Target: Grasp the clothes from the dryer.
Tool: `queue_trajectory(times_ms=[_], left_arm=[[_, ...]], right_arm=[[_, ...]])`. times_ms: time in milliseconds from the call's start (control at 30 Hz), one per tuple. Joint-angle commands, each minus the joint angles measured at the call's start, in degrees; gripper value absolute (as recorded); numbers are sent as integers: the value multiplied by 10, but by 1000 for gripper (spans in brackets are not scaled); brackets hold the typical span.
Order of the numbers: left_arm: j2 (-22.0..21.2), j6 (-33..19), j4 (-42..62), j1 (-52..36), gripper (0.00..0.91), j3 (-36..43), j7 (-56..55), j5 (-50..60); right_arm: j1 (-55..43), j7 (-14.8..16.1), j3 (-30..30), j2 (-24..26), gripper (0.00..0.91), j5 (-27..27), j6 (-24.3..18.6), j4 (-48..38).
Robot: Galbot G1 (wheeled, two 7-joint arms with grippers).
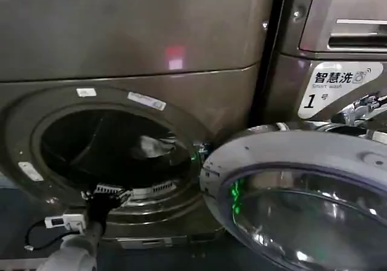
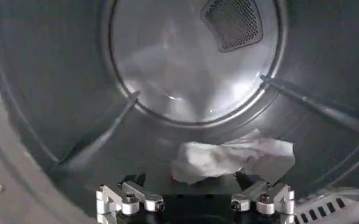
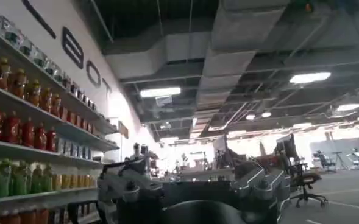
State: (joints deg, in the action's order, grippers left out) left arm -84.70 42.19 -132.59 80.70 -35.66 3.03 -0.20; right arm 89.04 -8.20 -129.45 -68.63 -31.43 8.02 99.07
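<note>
Dark drum of the dryer (image 1: 36,77) holds the clothes (image 2: 231,159) at twelve o'clock of the open left gripper (image 2: 194,201); advance squarely, close low. Right gripper (image 1: 363,109): cannot tell.

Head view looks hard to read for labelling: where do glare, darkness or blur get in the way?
Head view: a pink reflection on the dryer front, green glints on the open door glass, drum dark. Left wrist view: bright sheen on the drum's back wall; the clothes stay readable. Right wrist view: ceiling lights flare, foreground soft.
</note>
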Motion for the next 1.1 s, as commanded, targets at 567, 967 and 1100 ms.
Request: queue_trajectory(times_ms=[567, 967, 1100], left_arm=[[-9, 28, 119, -131, 907, 39, -21, 0], [-17, 28, 289, -255, 907, 50, -19, 3], [-14, 28, 332, -300, 907, 48, -10, -6]], right_arm=[[1, -3, 1, -4, 907, 2, -18, 3], [0, -3, 7, -6, 907, 2, -19, 7], [-3, -3, 10, -4, 907, 2, -19, 8]])
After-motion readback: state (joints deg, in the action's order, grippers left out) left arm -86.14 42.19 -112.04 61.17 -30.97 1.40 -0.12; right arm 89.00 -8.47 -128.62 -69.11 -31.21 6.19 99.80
